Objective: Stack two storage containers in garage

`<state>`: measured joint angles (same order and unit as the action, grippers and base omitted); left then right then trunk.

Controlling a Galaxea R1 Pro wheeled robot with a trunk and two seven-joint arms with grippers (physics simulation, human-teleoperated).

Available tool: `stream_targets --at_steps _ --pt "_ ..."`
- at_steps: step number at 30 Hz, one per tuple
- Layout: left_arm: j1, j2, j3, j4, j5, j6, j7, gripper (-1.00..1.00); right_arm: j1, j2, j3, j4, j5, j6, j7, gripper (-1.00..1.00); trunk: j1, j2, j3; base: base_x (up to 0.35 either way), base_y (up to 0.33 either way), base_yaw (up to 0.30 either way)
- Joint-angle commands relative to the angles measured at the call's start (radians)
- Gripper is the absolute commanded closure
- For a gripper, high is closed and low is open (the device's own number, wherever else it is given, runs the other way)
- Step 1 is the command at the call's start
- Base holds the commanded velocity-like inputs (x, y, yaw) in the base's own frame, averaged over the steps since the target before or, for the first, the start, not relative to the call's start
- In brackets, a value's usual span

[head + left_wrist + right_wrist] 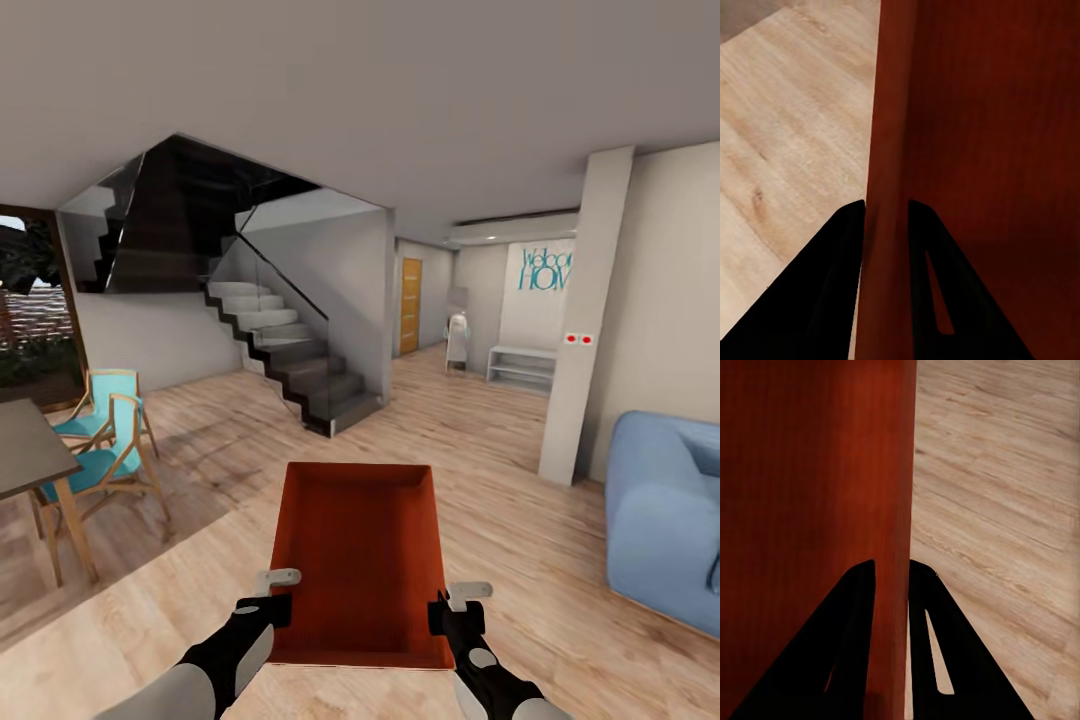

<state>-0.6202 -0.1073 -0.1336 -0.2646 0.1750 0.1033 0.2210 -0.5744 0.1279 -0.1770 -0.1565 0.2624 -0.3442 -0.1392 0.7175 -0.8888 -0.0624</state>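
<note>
One red-orange storage container is held level in front of me above the light wood floor of the living room. My left gripper is shut on its left wall near the close corner, and my right gripper is shut on its right wall. In the left wrist view the black fingers straddle the container wall. The right wrist view has the fingers pinching the container wall the same way. The container is open-topped and holds nothing.
A blue sofa stands at the right. A white pillar rises beside it. A dark staircase with glass panels is ahead at centre. At the left stand a table and turquoise chairs. A corridor with a wooden door opens ahead.
</note>
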Motion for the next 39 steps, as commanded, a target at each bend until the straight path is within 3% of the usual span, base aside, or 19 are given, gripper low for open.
stream_targets --at_steps 1,39 --pt "-0.001 0.006 0.015 -0.005 -0.017 0.007 0.016 1.0 -0.001 0.001 -0.033 0.001 0.011 -0.002 -0.002 1.0 0.001 -0.001 -0.002 0.321 0.0 -0.002" --pt "-0.001 0.006 0.015 -0.003 -0.017 0.007 0.016 1.0 -0.001 0.001 -0.033 0.001 0.011 -0.001 -0.003 1.0 0.001 -0.001 -0.002 0.321 0.0 0.0"
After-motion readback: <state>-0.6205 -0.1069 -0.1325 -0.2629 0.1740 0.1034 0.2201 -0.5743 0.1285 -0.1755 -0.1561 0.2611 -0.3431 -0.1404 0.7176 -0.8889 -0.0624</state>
